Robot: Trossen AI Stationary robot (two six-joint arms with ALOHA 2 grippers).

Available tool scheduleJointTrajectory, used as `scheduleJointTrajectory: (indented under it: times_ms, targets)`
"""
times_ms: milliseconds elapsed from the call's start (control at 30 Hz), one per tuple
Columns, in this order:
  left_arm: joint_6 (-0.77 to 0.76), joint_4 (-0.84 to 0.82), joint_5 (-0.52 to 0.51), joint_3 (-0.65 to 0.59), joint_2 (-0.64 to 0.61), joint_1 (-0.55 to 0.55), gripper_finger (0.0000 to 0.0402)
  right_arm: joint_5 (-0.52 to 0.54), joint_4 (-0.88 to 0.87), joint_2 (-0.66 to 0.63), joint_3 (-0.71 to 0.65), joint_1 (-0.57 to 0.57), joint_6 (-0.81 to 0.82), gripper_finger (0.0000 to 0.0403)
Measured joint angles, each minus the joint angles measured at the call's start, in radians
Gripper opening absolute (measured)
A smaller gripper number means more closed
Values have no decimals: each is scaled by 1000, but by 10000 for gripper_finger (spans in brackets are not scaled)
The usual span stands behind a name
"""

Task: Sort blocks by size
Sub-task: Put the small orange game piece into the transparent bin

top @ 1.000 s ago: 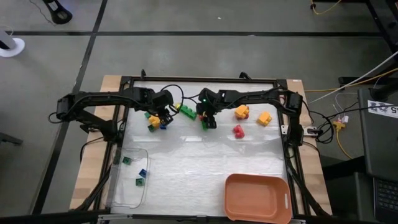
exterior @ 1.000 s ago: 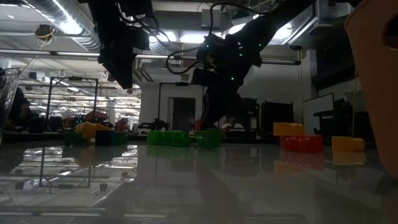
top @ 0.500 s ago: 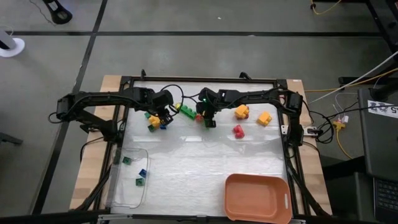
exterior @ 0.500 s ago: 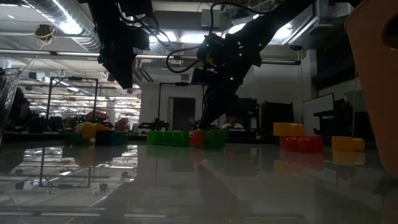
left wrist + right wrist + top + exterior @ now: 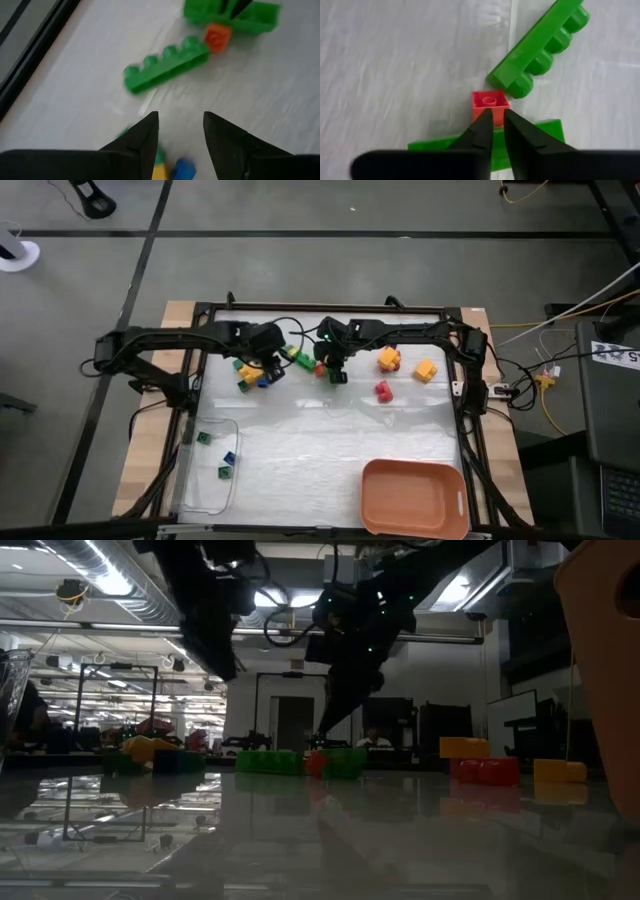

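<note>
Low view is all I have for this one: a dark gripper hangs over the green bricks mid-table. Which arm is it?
Observer: The right gripper, going by the high view. The left gripper hangs beside it, over a yellow, green and blue cluster.
Reviewer: What is the right one aimed at?
Observer: Its wrist view shows a small red cube directly in front of it, beside a green four-stud brick.
Reviewer: Is the left one holding anything?
Observer: No. Its wrist view shows the fingers apart with nothing between them.

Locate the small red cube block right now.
In the high view the small red cube sits at the table's far middle, between the long green brick and a second green brick, at the right gripper.
</note>
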Motion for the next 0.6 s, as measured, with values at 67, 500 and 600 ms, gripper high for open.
scheduleJointTrajectory:
  times_ms: [67, 500, 600]
  targets:
    - [70, 48, 8, 0, 31, -7, 143, 0, -15, 0, 0, 0, 0, 80]
    - [330, 478, 9, 0, 322, -61, 143, 171, -344, -30, 9, 0, 84, 138]
    - [330, 547, 9, 0, 373, -56, 143, 166, -373, -49, 9, 0, 84, 137]
